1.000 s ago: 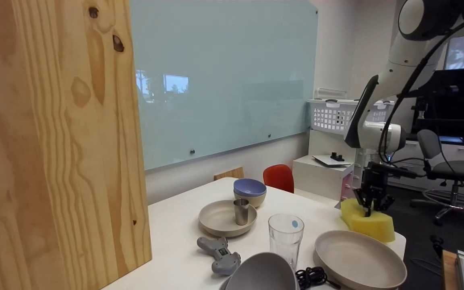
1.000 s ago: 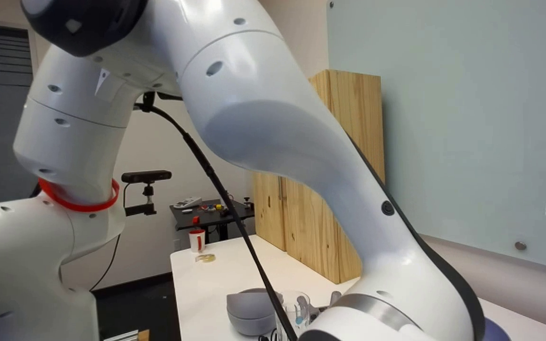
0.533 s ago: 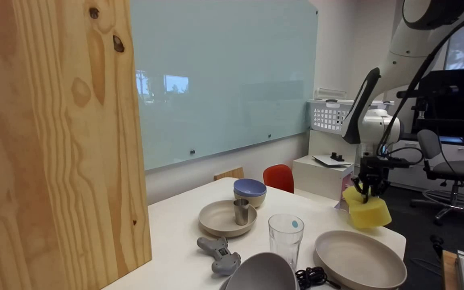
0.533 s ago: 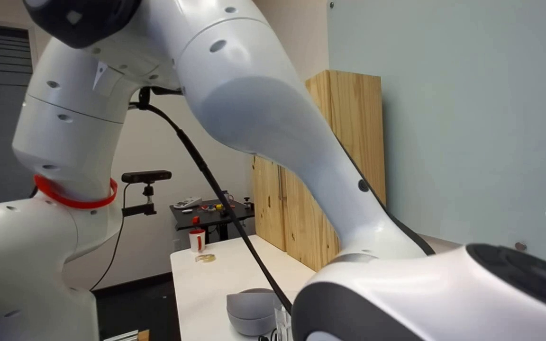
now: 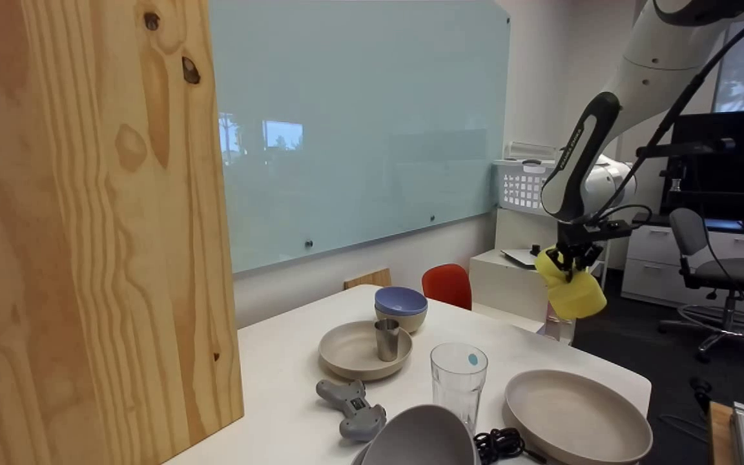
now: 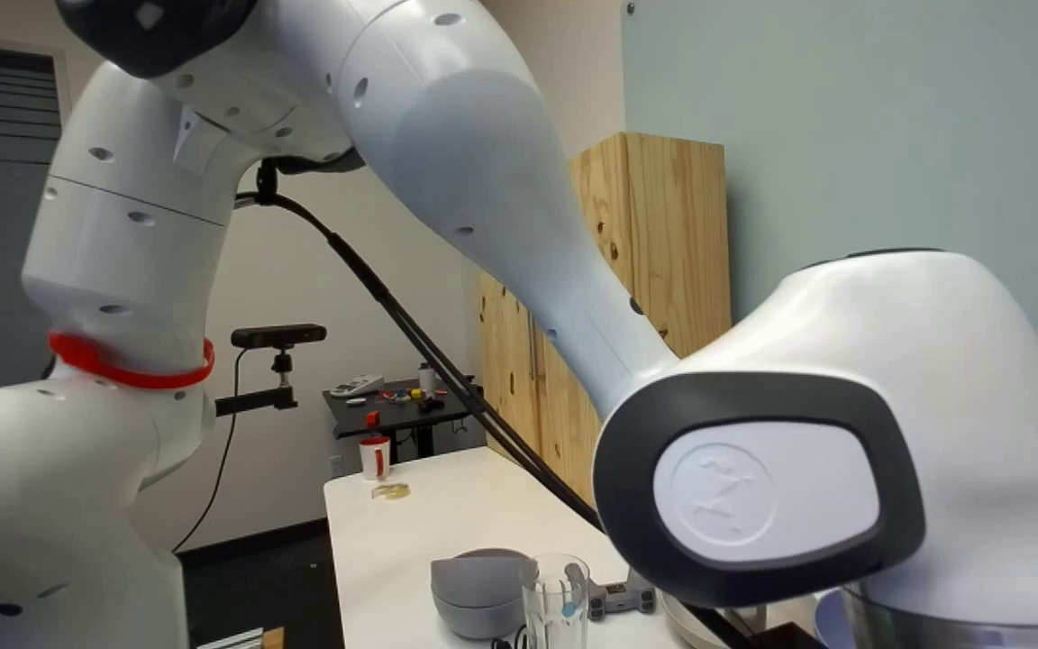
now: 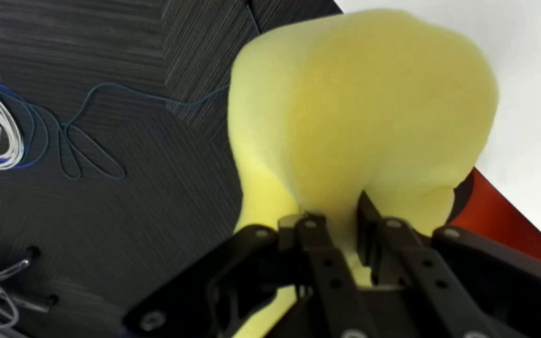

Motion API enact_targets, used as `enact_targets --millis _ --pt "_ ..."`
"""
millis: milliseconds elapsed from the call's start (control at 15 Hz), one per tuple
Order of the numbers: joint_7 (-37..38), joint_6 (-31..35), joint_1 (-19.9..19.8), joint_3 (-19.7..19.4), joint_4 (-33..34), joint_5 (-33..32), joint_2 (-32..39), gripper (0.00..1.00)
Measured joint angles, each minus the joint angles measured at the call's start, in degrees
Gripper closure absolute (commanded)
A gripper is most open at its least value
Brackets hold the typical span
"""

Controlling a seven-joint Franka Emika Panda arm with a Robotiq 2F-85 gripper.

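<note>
Room: office-type; in an exterior view, glossy pale wall board [image 5: 359,129] in bg behind clear tumbler [image 5: 457,391]; tall pine cabinet [image 5: 107,226] well L of tumbler.
Worktop [image 5: 275,387]: white; tumbler stands upright on it, blue dot nr its rim.
Gripper [image 7: 338,215]: black, clamped on yellow foam block [image 5: 577,298], its pads pressed in from both sides.
Foam: chunky, tilted, held in air clear of worktop; higher than tumbler & well to its R. Wrist view shows dark carpet & red chair [image 7: 514,220] beyond it.
Plate [image 5: 578,416]: lg, beige, shallow, R of tumbler.
Cable [image 5: 501,444]: black, coiled, low btwn tumbler & plate.
Grey bowl [image 5: 420,439]: just in front of tumbler, tipped, atop a 2nd grey bowl [image 6: 483,622]; can't tell if it touches tumbler.
Controller [image 5: 354,408]: grey game type, L of tumbler, nr it.
Dish [image 5: 346,349]: beige, beyond tumbler & to L, w/ steel cup [image 5: 387,340] upright inside.
Blue bowl [image 5: 401,299]: stacked on beige bowl [image 5: 404,321], farther beyond tumbler, behind dish.
Mug [image 6: 375,458]: red & white, well apart from tumbler, nr worktop's far corner in an exterior view.
</note>
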Motion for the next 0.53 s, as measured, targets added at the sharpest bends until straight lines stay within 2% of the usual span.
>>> enact_targets --millis 267,533 --pt "0.23 1.71 0.88 1.57 3.23 -0.04 -1.19 0.95" --pt "-2.5 1.53 -0.17 7.76 7.04 7.17 -1.77 0.95"
